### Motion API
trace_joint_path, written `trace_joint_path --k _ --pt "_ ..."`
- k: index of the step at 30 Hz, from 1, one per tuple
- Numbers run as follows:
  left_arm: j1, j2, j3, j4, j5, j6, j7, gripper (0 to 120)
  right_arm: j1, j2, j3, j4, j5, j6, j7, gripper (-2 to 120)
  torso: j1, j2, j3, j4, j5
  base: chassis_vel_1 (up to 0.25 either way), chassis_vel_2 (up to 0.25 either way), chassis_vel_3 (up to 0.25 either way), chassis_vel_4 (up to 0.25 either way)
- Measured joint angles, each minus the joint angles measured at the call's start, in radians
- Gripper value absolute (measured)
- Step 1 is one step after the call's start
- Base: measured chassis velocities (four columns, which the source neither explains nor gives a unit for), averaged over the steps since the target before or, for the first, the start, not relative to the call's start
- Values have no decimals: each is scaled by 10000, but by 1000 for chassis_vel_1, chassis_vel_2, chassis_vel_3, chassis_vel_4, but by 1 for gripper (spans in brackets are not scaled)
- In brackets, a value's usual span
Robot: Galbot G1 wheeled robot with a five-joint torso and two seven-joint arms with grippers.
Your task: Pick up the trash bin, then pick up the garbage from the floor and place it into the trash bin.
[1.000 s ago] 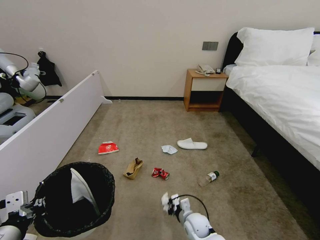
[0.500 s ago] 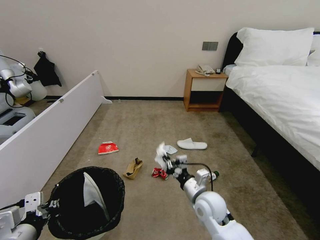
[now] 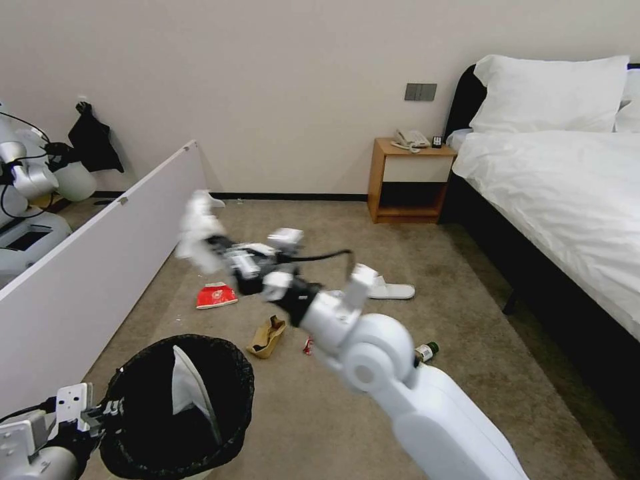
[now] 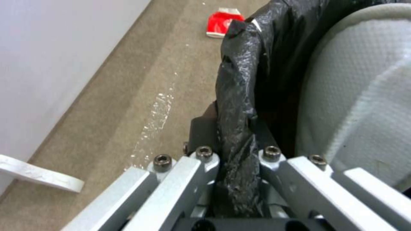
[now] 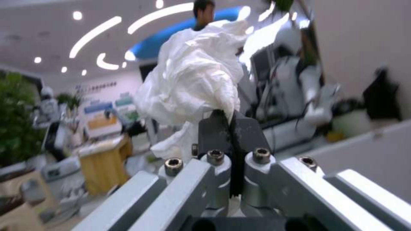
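The floor (image 3: 300,233) is my widest thing: beige carpet running bare to the far wall, hemmed by a white panel (image 3: 100,260) on my left and the bed (image 3: 567,200) on my right, with clear carpet behind the litter.

The trash bin (image 3: 230,373) hangs low at my left, its black bag folded over the rim. My left gripper (image 4: 233,154) is clamped on that rim, bag plastic pinched between the fingers; my left wrist view shows this pinch up close, which my head view cannot. A white slipper (image 3: 187,393) stands inside the bin.

My right gripper (image 5: 231,125) is raised over the carpet beyond the bin, fingers closed tight on a crumpled white tissue (image 5: 192,77).

On the carpet lie the other slipper (image 3: 393,290), the red-white packet (image 3: 216,295) with print too small to read, the brown paper bag (image 3: 267,335), and the dark-capped bottle (image 3: 425,351) with an unreadable label.
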Motion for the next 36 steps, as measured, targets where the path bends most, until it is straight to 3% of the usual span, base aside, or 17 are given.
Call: trace_joint_path --k 11,29,31,35,36 --pt "-17 -87 -108 -106 -15 -1 5 4 -433 -130 -1345 -540 26 -793 985 0 -1 0 0 0 1 0 0 0 0" --pt "-140 51 -136 -49 -73 0 9 4 -835 -307 -1540 -724 -219 -1080 1390 0 -1 0 0 1 2 0 0 0 0" --pt "-143 56 -147 -35 -78 0 14 4 -857 -304 -1575 -724 -191 -1190 1532 7 -1 0 0 1 2 0 0 0 0" --pt "-143 58 -150 -31 -79 -1 15 4 -860 -308 -1583 -722 -187 -1205 1545 8 -1 0 0 1 2 0 0 0 0" --pt "-143 71 -162 -20 -83 0 19 4 -872 -331 -1612 -705 -160 -1288 1611 22 -1 0 0 1 2 0 0 0 0"
